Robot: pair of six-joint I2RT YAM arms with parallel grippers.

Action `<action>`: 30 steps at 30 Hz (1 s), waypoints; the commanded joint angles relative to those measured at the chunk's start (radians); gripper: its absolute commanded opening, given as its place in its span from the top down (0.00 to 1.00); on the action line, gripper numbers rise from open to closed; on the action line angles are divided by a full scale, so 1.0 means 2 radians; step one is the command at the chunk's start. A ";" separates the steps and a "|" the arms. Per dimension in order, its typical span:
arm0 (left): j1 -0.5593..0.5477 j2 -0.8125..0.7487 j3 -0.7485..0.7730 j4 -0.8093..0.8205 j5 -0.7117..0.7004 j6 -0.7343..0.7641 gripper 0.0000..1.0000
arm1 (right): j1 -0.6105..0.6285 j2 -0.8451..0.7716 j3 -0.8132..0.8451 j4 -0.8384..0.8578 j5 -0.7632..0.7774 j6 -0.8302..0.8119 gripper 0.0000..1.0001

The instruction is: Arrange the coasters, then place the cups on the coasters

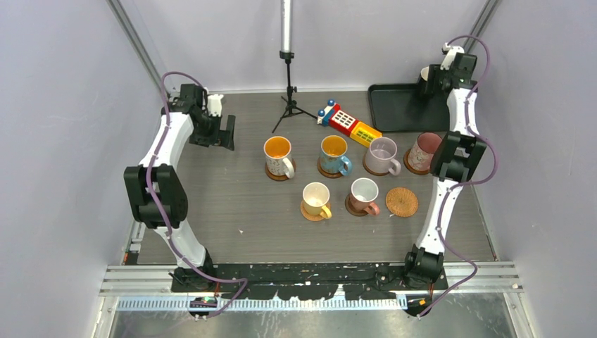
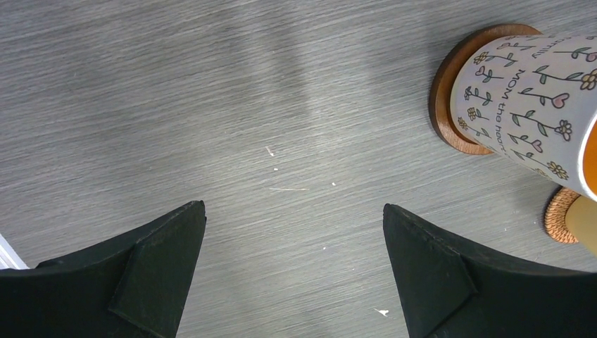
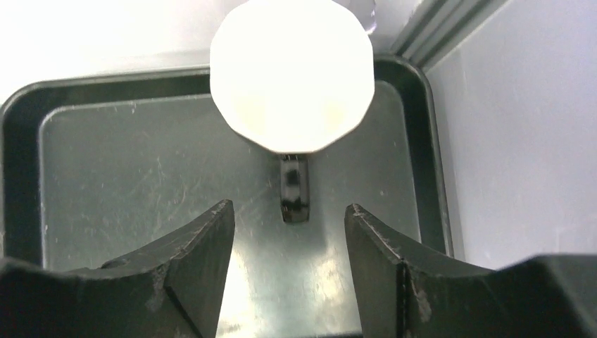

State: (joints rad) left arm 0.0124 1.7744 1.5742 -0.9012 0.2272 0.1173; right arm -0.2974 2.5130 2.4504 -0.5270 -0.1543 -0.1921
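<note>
Six cups stand on coasters mid-table: white patterned [image 1: 279,156], blue [image 1: 335,155], lavender [image 1: 384,156], pink [image 1: 424,151], yellow [image 1: 317,199] and a second pink [image 1: 365,195]. One woven coaster [image 1: 402,202] lies bare. A black cup with a white inside [image 3: 292,74] stands in the black tray [image 3: 105,162], its handle [image 3: 295,189] pointing at my right gripper [image 3: 290,210]. That gripper is open, and the handle sits just beyond its tips. My left gripper [image 2: 294,208] hangs open over bare table, left of the white patterned cup [image 2: 535,105] on its brown coaster [image 2: 445,105].
A red-yellow toy block [image 1: 348,124] lies behind the blue cup. A small black tripod [image 1: 288,105] stands at the back centre. The tray [image 1: 398,107] fills the back right corner against the side wall.
</note>
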 commanded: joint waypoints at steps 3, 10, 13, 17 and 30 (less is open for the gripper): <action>-0.002 0.000 0.022 -0.008 -0.017 0.014 0.00 | 0.012 0.031 0.052 0.070 0.041 0.010 0.41; -0.002 0.010 0.031 -0.007 -0.018 0.010 0.00 | 0.013 0.049 0.060 0.079 0.054 0.004 0.47; -0.002 0.015 0.037 -0.008 -0.018 0.010 0.00 | 0.013 0.051 0.059 0.078 0.052 0.001 0.49; -0.002 0.022 0.048 -0.013 -0.013 0.008 0.00 | 0.014 0.048 0.058 0.075 0.050 -0.001 0.57; -0.002 0.024 0.049 -0.009 0.000 -0.001 0.00 | 0.013 -0.024 -0.011 0.066 0.009 0.009 0.89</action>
State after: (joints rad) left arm 0.0124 1.8282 1.6493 -0.9184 0.2031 0.1299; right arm -0.2695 2.5950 2.4592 -0.4068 -0.0902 -0.1837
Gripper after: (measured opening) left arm 0.996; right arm 0.259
